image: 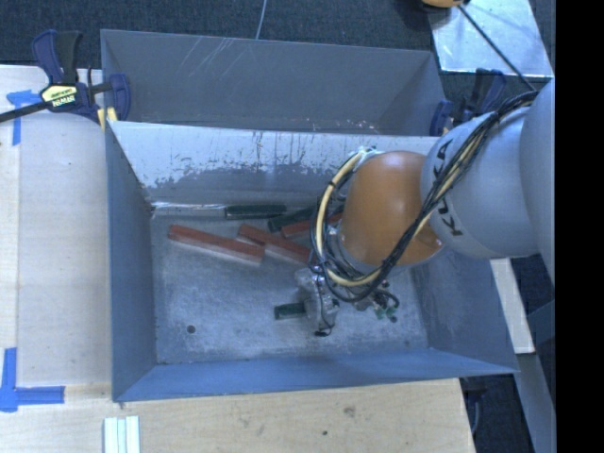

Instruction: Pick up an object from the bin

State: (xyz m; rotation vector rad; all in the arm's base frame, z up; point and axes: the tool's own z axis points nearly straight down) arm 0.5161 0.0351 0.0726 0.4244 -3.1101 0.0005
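My gripper (pixel 322 317) hangs low over the bin floor, right of the middle and towards the front wall. A small dark block-shaped piece (pixel 287 311) lies on the floor just to its left, touching or nearly touching the gripper's body. Behind the gripper lie two reddish-brown flat bars: a long one (pixel 215 244) at the left and a shorter one (pixel 275 243) beside it, both slanting down to the right.
A thin black pen-like stick (pixel 253 211) lies along the foot of the back wall, with another reddish bar (pixel 300 226) near it. The arm's orange cover and looped cables hide the bin's right part.
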